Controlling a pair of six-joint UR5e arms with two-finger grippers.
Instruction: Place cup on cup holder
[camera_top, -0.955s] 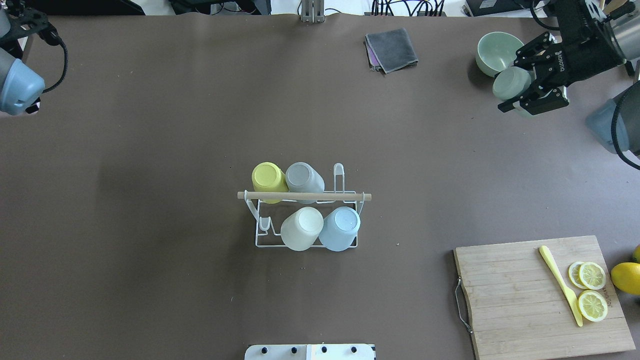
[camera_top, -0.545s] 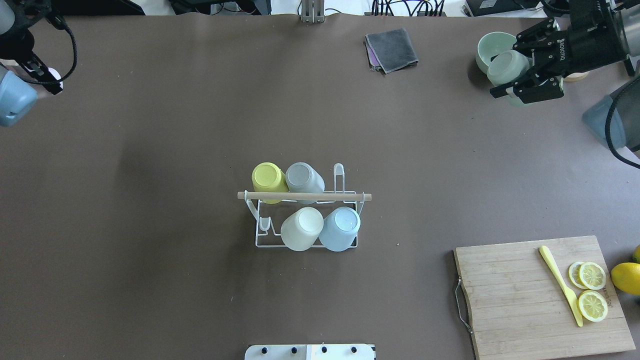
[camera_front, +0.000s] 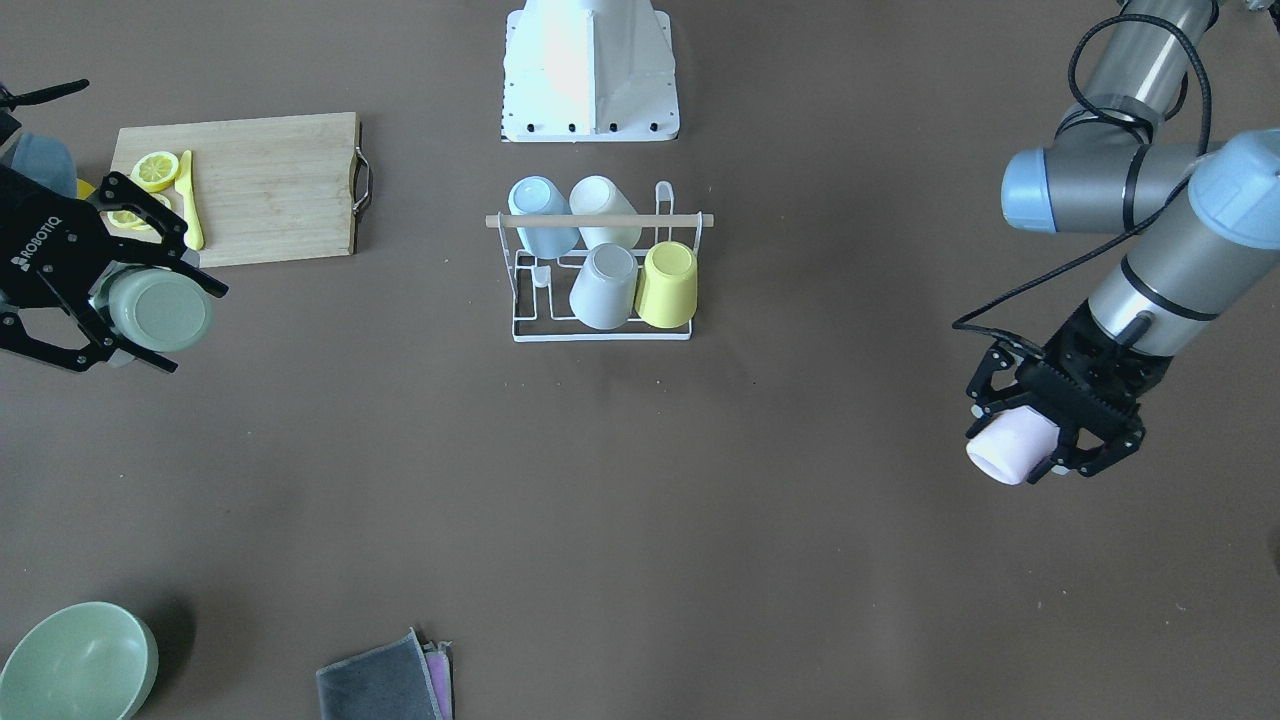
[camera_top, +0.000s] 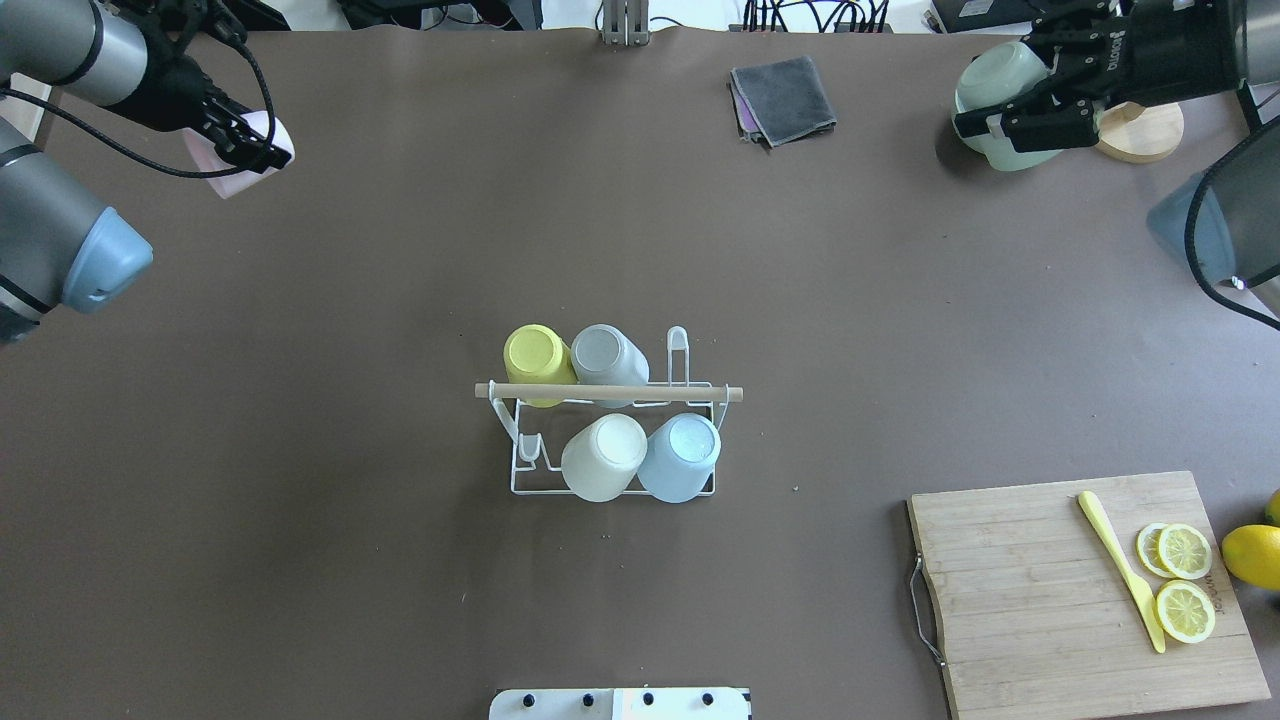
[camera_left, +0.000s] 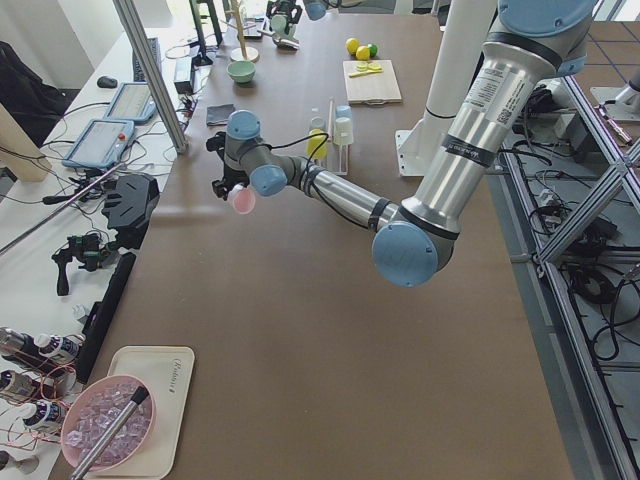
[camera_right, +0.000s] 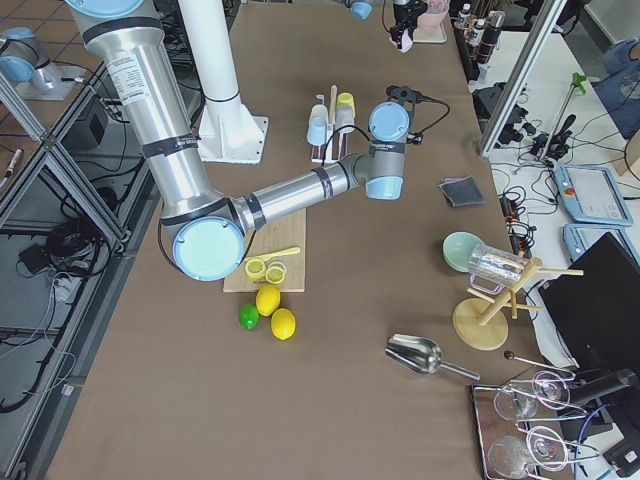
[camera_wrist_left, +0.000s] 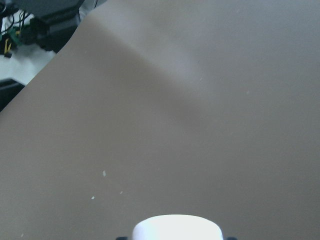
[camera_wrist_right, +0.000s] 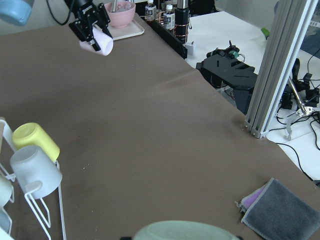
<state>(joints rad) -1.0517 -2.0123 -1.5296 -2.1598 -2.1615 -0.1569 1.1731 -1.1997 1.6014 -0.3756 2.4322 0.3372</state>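
Note:
The white wire cup holder (camera_top: 610, 392) with a wooden rod stands mid-table, also in the front-facing view (camera_front: 600, 220). Yellow (camera_top: 535, 355), grey (camera_top: 603, 355), cream (camera_top: 603, 455) and blue (camera_top: 682, 455) cups sit upside down on it. One peg at each end is bare. My left gripper (camera_top: 250, 150) is shut on a pink cup (camera_front: 1008, 450), held on its side above the table's far left. My right gripper (camera_front: 185, 325) is shut on a pale green cup (camera_front: 160, 310) at the far right, high above the table. Both are far from the holder.
A green bowl (camera_front: 75, 660) and a folded grey cloth (camera_top: 783, 98) lie at the far edge. A wooden board (camera_top: 1050, 600) with lemon slices and a yellow knife lies near right, beside a whole lemon (camera_top: 1252, 555). A round wooden stand base (camera_top: 1145, 135) is at the far right.
My left arm has swung in from the left edge with the pink cup, moving right. My right gripper has carried the green cup toward the far edge.

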